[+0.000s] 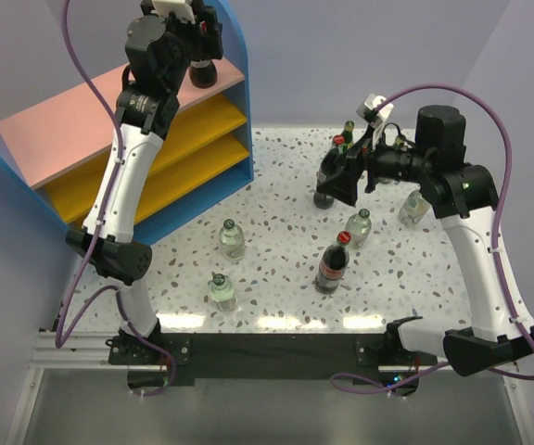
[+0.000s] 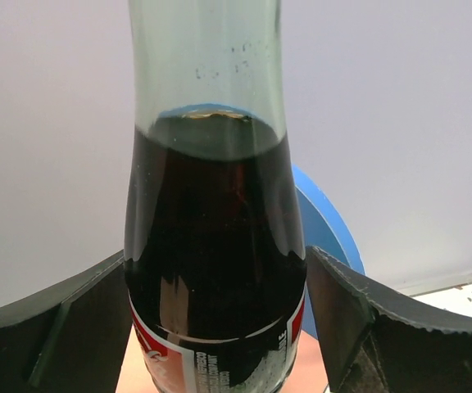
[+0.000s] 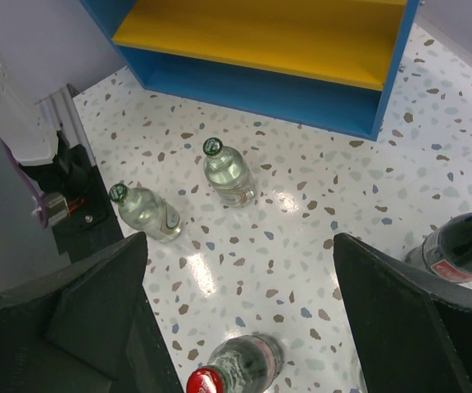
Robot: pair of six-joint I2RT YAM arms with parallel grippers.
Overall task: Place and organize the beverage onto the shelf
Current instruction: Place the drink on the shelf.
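L gripper [image 2: 216,255] is sitting astride a cola bottle [image 2: 207,188], w/ a finger [image 2: 72,319] right against each side at label height. From the wrist view we can't tell whether the pads are pinching it or just flanking it. The bottle is standing upright at upper centre of the top view, on the pink top board [image 1: 63,111] of the shelf [image 1: 193,125], toward its right end by the rounded blue side panel [image 2: 328,233].

We're reading this as the let-go step. To do it well we're wanting the base flat on the board first, then both pads coming off the glass evenly. After that comes a straight pull-back along the finger line, no sideways drag. A tall narrow bottle probably tips easily, & the board's end looks close.

R gripper [image 3: 240,246] is hanging spread wide, nothing between its fingers, over the speckled table [image 1: 276,232] at centre right of the top view, just by a second cola bottle [image 1: 325,190]. Other beverages are standing on the table: clear green-cap bottles [image 1: 232,239], a red-cap cola [image 1: 332,264] & a green bottle [image 1: 348,133] at the back.
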